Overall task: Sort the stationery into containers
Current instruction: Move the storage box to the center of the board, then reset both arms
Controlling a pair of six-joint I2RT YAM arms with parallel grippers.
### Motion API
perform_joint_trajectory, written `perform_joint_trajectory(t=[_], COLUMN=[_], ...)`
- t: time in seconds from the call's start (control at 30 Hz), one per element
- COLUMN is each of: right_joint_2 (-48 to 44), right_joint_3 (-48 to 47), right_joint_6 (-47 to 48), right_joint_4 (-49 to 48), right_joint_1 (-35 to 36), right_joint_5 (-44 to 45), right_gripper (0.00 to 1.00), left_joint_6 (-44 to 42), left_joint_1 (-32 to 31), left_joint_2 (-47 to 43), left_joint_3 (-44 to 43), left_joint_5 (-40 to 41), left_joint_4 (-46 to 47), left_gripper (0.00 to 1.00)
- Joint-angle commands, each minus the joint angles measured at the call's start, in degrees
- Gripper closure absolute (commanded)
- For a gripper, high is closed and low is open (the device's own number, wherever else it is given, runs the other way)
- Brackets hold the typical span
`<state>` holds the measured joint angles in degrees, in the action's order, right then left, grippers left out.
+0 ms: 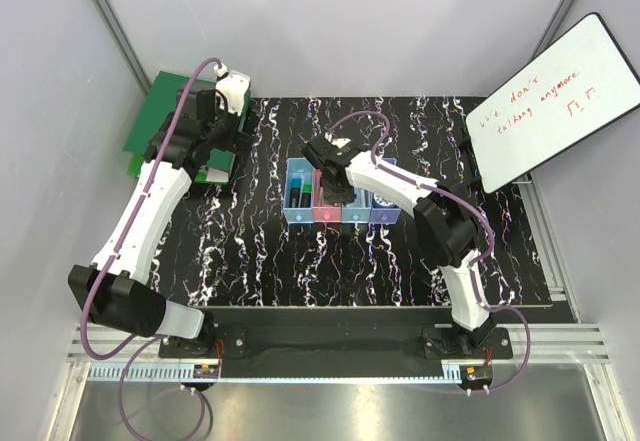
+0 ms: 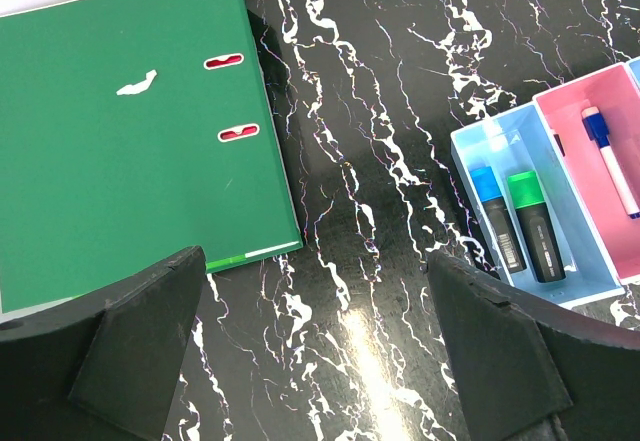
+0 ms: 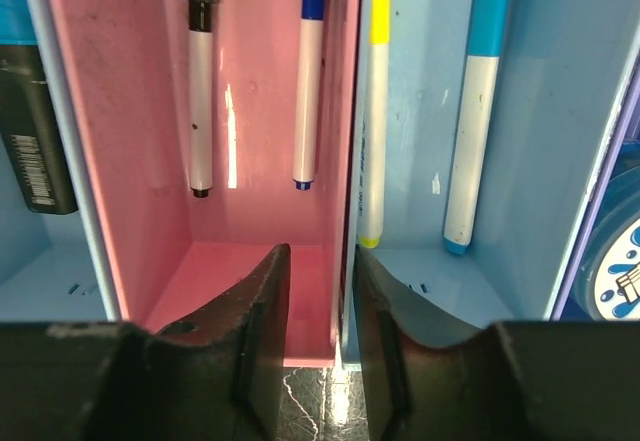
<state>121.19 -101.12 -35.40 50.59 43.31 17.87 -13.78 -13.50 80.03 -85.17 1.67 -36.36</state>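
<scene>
The right fingers (image 3: 255,351) are narrowly parted and grip nothing; the wall between the pink bin (image 3: 110,191) and the light-blue bin (image 3: 540,191) lines up with their gap; two white pens (image 3: 200,101) lie just beyond their tips, with a yellow-topped stick (image 3: 375,131) beside them; lifting straight off seems wise, lest a finger snag that wall; the left fingers (image 2: 140,351) gape empty over the surface (image 2: 380,111), with two markers (image 2: 535,226) binned just past one of them.

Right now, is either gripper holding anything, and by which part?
Left gripper: open, empty. Right gripper: jaws straddle the translucent pink plastic bin's side wall, nearly shut; whether they clamp it cannot be told.
</scene>
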Motion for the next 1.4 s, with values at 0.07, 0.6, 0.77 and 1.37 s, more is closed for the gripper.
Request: perform_joint_trajectory(t=[0.07,0.6,0.77,1.37], right_joint_2=[0.37,-4.02,-6.13,-29.13], right_joint_3=[-3.29,-6.8,-10.93,-21.06], right_joint_6=[1.12,13.58,21.05,59.72], right_joint_4=[-1.11,-6.46,-13.57,-26.33], right_joint_1=[0.99,0.64,0.64,0.46], right_joint_5=[2.34,19.48,20.36,24.58], right_gripper=[0.59,0.59,0.45,0.0], left_joint_6=[-0.37,-0.81,-1.51,-3.97], left_joint_1=[0.31,0.31,0.31,0.31], left_joint_2=[-0.4,-3.91,-7.25,-23.68], left_joint_3=[-2.29,-2.29,0.61,1.58], left_joint_5=[-0.62,-1.32,-4.13,2.19], left_joint_4=[1.73,1.47,1.47,-4.16], left_gripper=[0.01,0.01,0.01,0.01])
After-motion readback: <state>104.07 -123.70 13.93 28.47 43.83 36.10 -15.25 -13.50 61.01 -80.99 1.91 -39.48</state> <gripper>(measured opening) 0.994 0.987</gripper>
